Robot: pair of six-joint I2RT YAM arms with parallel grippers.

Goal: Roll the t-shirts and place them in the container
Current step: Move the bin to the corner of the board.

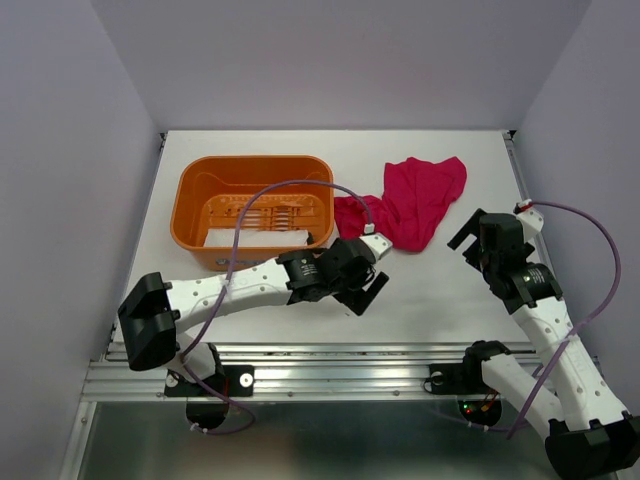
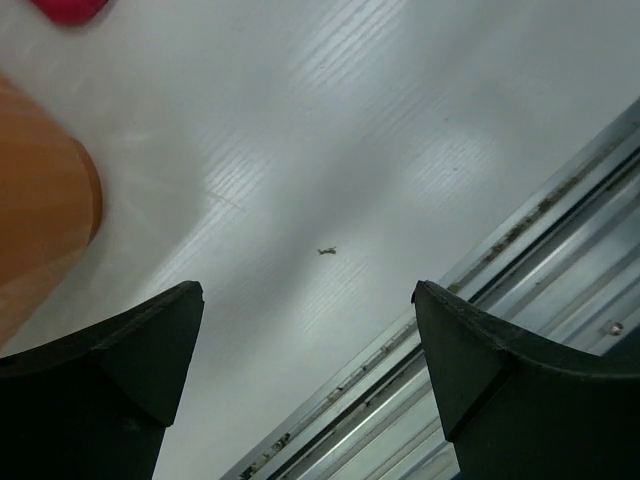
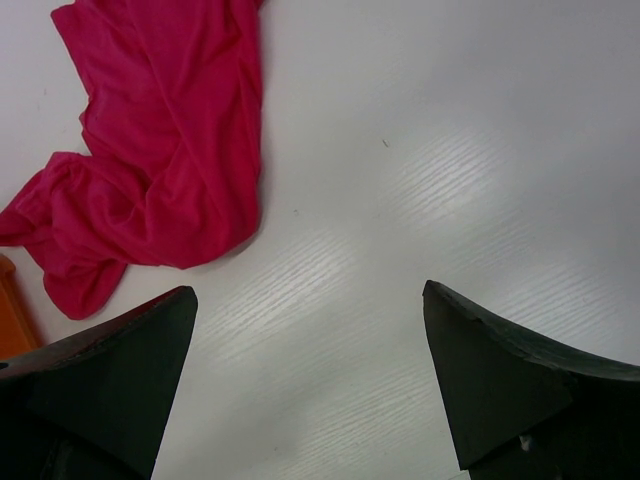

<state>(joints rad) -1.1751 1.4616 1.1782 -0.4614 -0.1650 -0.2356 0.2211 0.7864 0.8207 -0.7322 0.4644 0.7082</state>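
A crimson-pink t-shirt (image 1: 415, 200) lies crumpled and unrolled on the white table, right of the orange basket (image 1: 190, 200). It also shows in the right wrist view (image 3: 160, 150) at the upper left. My left gripper (image 1: 367, 293) is open and empty over bare table in front of the shirt, near the table's front edge. My right gripper (image 1: 472, 240) is open and empty, just right of the shirt and apart from it. In the left wrist view only a small corner of the shirt (image 2: 70, 8) shows at the top.
The orange basket holds a white folded item (image 1: 255, 240). Its wall shows at the left of the left wrist view (image 2: 40, 190). A metal rail (image 1: 330, 362) runs along the table's front edge. Grey walls enclose the table on three sides.
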